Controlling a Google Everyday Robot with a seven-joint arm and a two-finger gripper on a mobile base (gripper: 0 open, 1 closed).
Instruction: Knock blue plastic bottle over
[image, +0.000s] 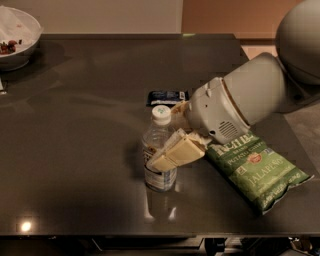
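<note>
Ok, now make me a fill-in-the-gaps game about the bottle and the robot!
The blue plastic bottle stands ____ on the table.
Its cap is ____.
The end effector lies across the front of the ____.
The chip bag next to the end effector is ____.
Missing words: upright, white, bottle, green.
</note>
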